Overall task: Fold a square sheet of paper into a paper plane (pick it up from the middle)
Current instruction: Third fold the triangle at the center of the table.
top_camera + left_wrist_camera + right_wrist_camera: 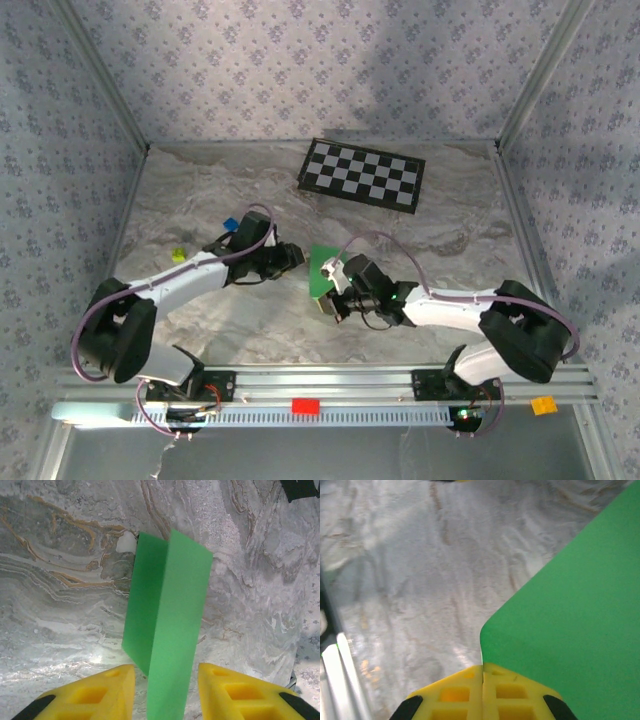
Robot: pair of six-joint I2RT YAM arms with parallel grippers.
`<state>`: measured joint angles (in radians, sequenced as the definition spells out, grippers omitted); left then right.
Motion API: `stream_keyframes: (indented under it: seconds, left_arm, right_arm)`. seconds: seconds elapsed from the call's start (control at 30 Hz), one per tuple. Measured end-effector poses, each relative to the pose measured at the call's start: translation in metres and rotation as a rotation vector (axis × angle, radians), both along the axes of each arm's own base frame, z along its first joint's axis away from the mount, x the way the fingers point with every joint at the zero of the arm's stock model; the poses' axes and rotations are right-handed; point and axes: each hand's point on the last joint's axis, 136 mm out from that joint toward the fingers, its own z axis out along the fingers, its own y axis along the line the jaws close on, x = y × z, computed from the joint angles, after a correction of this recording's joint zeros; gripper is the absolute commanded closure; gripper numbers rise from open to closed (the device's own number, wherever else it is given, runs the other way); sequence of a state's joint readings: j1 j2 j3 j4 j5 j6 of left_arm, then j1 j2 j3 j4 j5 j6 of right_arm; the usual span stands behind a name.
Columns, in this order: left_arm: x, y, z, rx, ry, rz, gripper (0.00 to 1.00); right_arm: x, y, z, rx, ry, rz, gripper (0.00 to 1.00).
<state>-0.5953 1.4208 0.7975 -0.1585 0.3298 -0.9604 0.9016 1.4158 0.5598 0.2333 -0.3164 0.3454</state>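
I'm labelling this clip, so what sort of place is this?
Probably a robot test cell in a lab: a marble-patterned tabletop boxed in by an aluminium frame and patterned walls, with a black-and-white checkerboard lying at the back.

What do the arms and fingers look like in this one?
The left arm and right arm have white links, bulky black joints and a pale purple cable looping alongside. The fingers are yellow wedges with moulded pockets and black outer corners.
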Motion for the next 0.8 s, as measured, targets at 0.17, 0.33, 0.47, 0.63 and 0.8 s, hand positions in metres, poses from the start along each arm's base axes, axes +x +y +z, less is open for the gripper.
stream_keyframes:
  seconds: [0.17, 0.33, 0.47, 0.63, 0.8]
  left_arm:
    - [0.007, -0.013, 0.001, -0.013, 0.008, -0.049, 0.72]
    - [0.015, -0.028, -0.002, -0.03, 0.027, -0.094, 0.79]
    - [0.016, -0.036, -0.016, -0.033, 0.064, -0.125, 0.82]
    - [0.012, -0.051, -0.038, -0.025, 0.117, -0.172, 0.88]
    - [-0.002, -0.062, -0.064, 0.016, 0.166, -0.219, 0.91]
  right_arm:
    - [-0.018, 0.012, 0.004, 0.076, 0.096, 0.089, 1.0]
    - [-0.026, 0.016, 0.003, 0.099, 0.137, 0.128, 1.0]
    - [-0.027, 0.016, 0.001, 0.099, 0.146, 0.134, 1.0]
    - [-0.028, 0.014, -0.004, 0.089, 0.155, 0.132, 1.0]
    - [-0.03, 0.011, -0.008, 0.083, 0.161, 0.129, 1.0]
